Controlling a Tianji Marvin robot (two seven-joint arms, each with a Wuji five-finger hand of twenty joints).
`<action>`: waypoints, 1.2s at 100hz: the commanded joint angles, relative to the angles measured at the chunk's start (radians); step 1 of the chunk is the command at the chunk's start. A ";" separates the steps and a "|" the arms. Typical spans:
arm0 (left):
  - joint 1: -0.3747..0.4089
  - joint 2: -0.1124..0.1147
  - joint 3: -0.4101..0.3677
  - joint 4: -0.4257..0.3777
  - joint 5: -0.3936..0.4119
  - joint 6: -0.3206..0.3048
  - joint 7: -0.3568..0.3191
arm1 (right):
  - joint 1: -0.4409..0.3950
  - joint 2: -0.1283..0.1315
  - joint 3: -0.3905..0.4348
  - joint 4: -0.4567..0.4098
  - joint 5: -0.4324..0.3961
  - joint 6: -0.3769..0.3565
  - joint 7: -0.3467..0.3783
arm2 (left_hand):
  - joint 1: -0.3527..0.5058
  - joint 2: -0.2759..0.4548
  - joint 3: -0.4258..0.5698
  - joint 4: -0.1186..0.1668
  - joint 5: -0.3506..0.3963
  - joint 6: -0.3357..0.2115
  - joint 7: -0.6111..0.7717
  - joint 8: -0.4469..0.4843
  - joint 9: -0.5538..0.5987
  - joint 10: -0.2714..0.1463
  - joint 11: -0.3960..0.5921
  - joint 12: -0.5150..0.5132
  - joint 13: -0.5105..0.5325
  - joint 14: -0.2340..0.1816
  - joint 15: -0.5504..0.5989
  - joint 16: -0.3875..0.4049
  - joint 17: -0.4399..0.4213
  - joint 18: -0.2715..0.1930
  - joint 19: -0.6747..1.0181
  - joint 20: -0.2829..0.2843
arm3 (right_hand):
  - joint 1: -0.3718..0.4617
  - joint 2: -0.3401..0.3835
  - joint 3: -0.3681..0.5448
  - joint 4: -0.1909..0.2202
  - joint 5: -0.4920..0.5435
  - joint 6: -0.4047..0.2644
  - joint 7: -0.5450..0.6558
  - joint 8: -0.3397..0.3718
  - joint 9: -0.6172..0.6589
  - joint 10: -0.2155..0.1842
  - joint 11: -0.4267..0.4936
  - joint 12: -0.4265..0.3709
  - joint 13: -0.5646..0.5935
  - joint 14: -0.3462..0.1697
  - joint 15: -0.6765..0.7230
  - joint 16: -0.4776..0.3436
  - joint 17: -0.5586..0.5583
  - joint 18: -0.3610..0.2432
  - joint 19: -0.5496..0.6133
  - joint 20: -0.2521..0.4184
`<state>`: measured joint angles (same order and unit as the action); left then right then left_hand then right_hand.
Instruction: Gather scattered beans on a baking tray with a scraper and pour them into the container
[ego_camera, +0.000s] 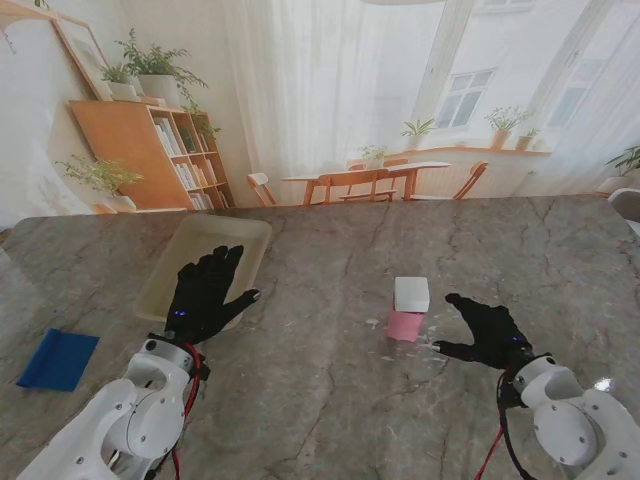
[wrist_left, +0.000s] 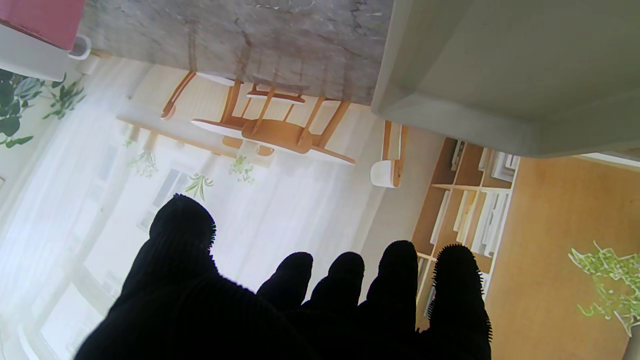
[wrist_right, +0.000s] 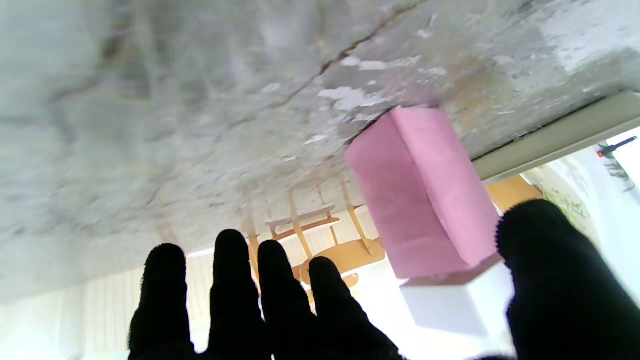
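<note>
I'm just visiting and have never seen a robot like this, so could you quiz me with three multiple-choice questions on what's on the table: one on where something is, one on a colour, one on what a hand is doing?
1. Where does the blue scraper lie?
A. on the table, left of the tray
B. inside the tray
C. on top of the pink container

2. What colour is the container's lid?
A. green
B. white
C. black

3. What is the right hand doing?
A. gripping the scraper
B. closed in a fist
C. open, holding nothing

Answers:
1 A: the scraper lies flat on the table, left of the tray and apart from it.
2 B: the container is pink with a white lid.
3 C: the right hand has its fingers spread beside the container, touching nothing; the left hand is likewise open, over the tray.
</note>
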<state>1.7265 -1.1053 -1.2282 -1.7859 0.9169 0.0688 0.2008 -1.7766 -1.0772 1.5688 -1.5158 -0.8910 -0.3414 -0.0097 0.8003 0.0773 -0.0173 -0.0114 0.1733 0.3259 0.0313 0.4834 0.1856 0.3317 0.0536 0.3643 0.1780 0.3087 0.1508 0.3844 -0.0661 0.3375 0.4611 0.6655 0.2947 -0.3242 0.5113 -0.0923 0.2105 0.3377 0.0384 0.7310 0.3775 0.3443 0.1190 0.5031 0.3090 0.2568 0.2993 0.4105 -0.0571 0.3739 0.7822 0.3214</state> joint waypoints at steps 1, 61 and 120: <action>0.009 0.000 -0.005 -0.003 -0.006 -0.007 -0.006 | -0.045 0.022 0.029 -0.033 -0.008 -0.003 0.013 | 0.009 0.025 -0.020 -0.014 -0.043 -0.013 0.009 0.005 0.016 -0.024 -0.004 -0.022 -0.005 -0.027 -0.035 -0.021 0.001 -0.023 -0.049 -0.033 | 0.009 -0.016 -0.002 0.029 0.022 -0.023 0.012 -0.012 0.014 -0.014 -0.018 -0.022 0.008 -0.002 -0.028 -0.017 -0.003 -0.008 -0.030 0.011; 0.027 -0.003 -0.082 0.027 -0.090 -0.161 -0.009 | -0.231 -0.055 0.053 -0.326 -0.054 0.137 -0.408 | -0.009 0.039 -0.020 -0.014 0.050 -0.076 0.039 0.008 0.146 -0.069 0.008 -0.043 0.036 -0.096 -0.066 -0.137 0.092 -0.056 -0.222 -0.216 | 0.148 0.098 -0.051 0.056 0.232 -0.236 0.166 -0.063 0.231 -0.162 0.023 -0.039 0.221 -0.081 -0.083 -0.016 0.125 -0.048 -0.055 0.061; 0.000 -0.029 -0.103 0.104 -0.424 -0.214 -0.081 | -0.014 -0.093 -0.159 -0.129 0.330 0.179 -0.337 | 0.016 0.028 -0.019 -0.014 0.140 -0.105 0.059 0.010 0.286 -0.083 0.029 -0.031 0.171 -0.088 -0.041 -0.115 0.173 0.045 -0.113 -0.160 | 0.174 0.190 -0.129 0.067 0.223 -0.268 0.171 -0.090 0.247 -0.176 0.015 -0.045 0.253 -0.082 -0.106 0.008 0.198 -0.041 -0.074 0.103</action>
<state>1.7234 -1.1314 -1.3360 -1.6908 0.4590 -0.1599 0.1230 -1.7980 -1.1628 1.4095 -1.6529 -0.5578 -0.1718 -0.3528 0.8044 0.0772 -0.0173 -0.0114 0.2976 0.2495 0.0872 0.4953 0.4564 0.2703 0.0844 0.3482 0.3366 0.2331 0.1099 0.2617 0.1052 0.3634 0.3270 0.4810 0.4592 -0.1659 0.4103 -0.0527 0.4502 0.0819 0.2094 0.6587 0.6426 0.1864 0.1368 0.4713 0.5816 0.1932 0.2139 0.4034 0.1467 0.3482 0.7289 0.4057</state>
